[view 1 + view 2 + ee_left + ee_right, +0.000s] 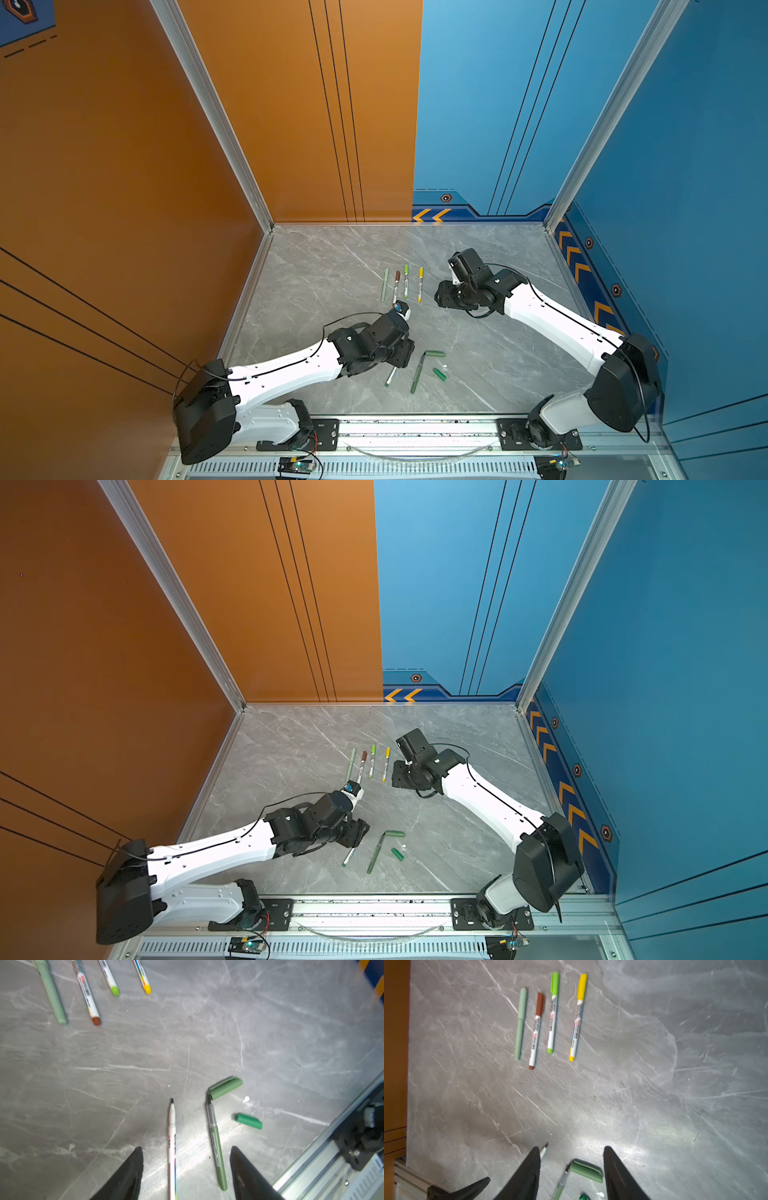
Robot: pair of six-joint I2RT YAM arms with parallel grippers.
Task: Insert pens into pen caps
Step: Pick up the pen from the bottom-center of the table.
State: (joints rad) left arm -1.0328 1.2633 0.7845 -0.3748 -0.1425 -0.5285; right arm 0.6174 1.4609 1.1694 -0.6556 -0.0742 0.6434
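My left claw (186,1148) is wide and empty, high above the white pen (172,1147) lying on the table (124,1064); its tail is cut off by the frame, and in both top views the claw covers its nib end; green pen (216,1151) just beside, nib at the pale cap (225,1087), contact unclear; dark cap (248,1121) apart; white speck (246,1099) unidentifiable; my right claw (572,1148) wide, empty, near the capped row (553,1012); print blurred.
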